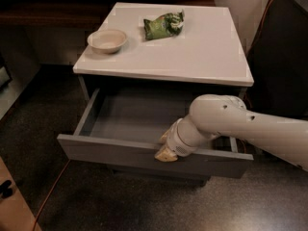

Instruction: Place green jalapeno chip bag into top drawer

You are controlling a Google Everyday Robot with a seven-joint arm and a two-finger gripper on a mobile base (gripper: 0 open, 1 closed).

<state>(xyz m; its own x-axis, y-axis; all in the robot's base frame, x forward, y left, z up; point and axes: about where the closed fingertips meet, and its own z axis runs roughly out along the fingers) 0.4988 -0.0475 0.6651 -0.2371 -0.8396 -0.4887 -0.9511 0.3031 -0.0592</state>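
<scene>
The green jalapeno chip bag lies wrinkled on the white cabinet top, at the back, to the right of a beige bowl. The top drawer stands pulled out below the top, its grey inside bare. My gripper sits at the upper edge of the drawer front, right of its middle, at the end of the white arm coming in from the right. The bag is far from the gripper, up on the top.
A beige bowl rests at the left of the cabinet top. A dark cabinet stands to the right. An orange cable runs over the speckled floor at lower left, by a tan box corner.
</scene>
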